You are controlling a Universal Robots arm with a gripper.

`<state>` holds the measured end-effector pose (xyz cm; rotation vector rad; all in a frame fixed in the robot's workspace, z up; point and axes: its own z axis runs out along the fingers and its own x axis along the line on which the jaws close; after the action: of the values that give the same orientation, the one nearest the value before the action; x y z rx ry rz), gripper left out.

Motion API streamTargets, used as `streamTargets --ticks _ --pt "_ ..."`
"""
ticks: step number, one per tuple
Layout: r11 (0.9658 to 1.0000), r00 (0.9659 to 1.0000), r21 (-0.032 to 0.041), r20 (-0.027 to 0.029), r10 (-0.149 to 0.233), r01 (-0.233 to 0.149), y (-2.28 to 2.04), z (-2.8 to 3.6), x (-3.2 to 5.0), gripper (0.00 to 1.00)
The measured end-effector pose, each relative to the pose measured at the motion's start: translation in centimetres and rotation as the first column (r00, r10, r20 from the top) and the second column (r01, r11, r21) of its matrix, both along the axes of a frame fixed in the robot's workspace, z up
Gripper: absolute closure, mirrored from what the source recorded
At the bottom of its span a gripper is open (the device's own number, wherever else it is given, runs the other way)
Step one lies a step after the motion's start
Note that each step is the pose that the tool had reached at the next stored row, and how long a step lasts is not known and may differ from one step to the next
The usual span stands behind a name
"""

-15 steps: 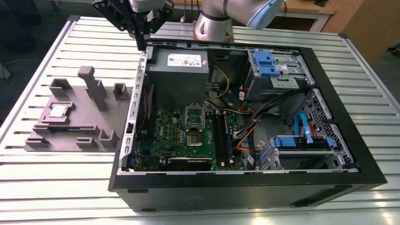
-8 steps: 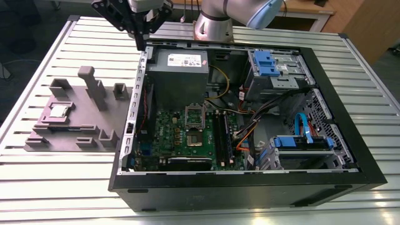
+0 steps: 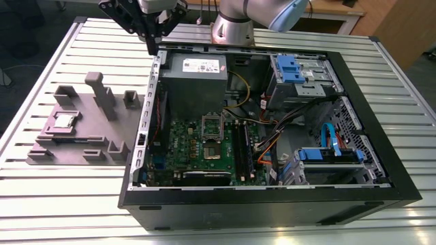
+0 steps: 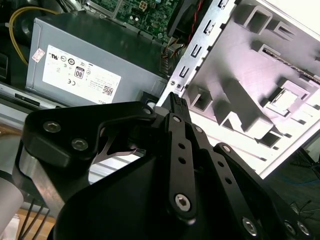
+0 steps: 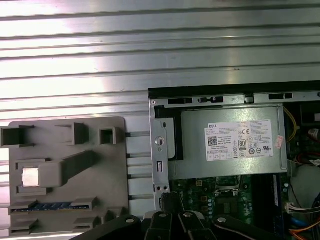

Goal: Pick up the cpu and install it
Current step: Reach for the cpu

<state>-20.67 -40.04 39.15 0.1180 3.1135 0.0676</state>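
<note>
Black tool (image 3: 151,48), pinched closed w/ nothing in it, hangs upper left in exterior view, over corner of open black PC case (image 3: 272,206). Small silver square cpu (image 3: 65,121) sits mid-left in mauve-grey plastic tray (image 3: 89,128) on slatted metal bench (image 3: 68,194).

The exterior view's edge crops the tool (image 3: 152,47).

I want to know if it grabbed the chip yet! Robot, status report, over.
Hand shut, empty, above the case edge beside the power supply. Cpu in the grey tray, untouched. Nothing covering it.
</note>
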Motion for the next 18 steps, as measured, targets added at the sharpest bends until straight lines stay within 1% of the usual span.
streamTargets --ticks 18 --pt "1.0 1.0 0.0 -0.0001 0.0 0.0 0.0 -0.01 -0.39 0.9"
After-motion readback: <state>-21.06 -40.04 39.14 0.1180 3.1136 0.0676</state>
